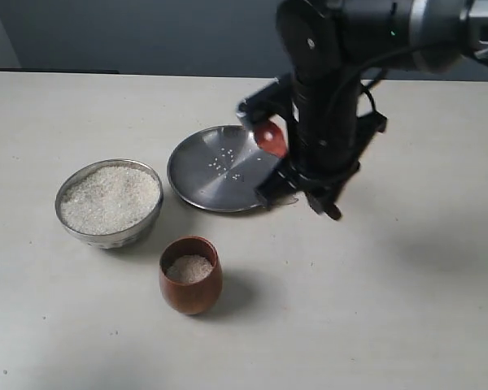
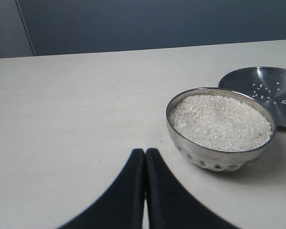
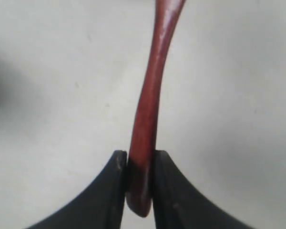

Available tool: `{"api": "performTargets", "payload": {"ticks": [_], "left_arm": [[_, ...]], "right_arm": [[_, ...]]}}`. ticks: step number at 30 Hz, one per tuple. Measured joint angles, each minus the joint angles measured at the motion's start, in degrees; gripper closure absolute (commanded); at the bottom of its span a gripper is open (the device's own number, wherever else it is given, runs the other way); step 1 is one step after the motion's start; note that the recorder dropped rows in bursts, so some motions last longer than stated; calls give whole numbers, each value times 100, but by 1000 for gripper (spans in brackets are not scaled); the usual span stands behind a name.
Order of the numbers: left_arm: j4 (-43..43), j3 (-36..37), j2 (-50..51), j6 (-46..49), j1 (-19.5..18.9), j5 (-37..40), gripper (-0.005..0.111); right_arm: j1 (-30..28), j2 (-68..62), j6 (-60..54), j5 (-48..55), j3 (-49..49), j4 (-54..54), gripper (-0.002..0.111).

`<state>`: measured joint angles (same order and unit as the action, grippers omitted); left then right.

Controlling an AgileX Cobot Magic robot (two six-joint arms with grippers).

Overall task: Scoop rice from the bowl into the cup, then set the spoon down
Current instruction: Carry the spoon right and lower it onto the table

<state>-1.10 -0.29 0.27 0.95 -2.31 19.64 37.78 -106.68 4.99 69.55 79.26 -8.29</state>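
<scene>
The steel bowl (image 1: 146, 218) at the left is heaped with rice (image 1: 110, 197); the left wrist view also has the bowl (image 2: 214, 160). In front of it stands the wooden cup (image 1: 190, 294) with some rice (image 1: 189, 268) inside. My right gripper (image 3: 140, 162) is shut on the end of the spoon (image 3: 150, 100) handle. In the exterior view the spoon's red bowl end (image 1: 270, 136) shows over the right rim of the plate, and the arm (image 1: 321, 138) hides the fingers. My left gripper (image 2: 145, 155) is shut and empty, high over the table with the bowl ahead and to its right.
A flat steel plate (image 1: 203, 183) with a few stray grains lies behind the cup, right of the bowl. The right arm hangs over the plate's right edge. Bare table (image 1: 407, 309) spreads to the right and front.
</scene>
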Motion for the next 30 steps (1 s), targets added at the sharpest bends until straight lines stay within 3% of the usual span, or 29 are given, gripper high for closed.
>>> {"api": "performTargets", "payload": {"ticks": [4, 11, 27, 30], "left_arm": [[0, 0, 0, 0, 0, 0, 106], [0, 0, 0, 0, 0, 0, 106], [0, 0, 0, 0, 0, 0, 106], [0, 0, 0, 0, 0, 0, 106]], "right_arm": [[-188, 276, 0, -413, -1180, 24, 109], [-214, 308, -137, -1596, -2293, 617, 109], [-214, 197, -222, -3047, -2902, 1000, 109], [-214, 197, -222, -3112, -2902, 1000, 99]]}}
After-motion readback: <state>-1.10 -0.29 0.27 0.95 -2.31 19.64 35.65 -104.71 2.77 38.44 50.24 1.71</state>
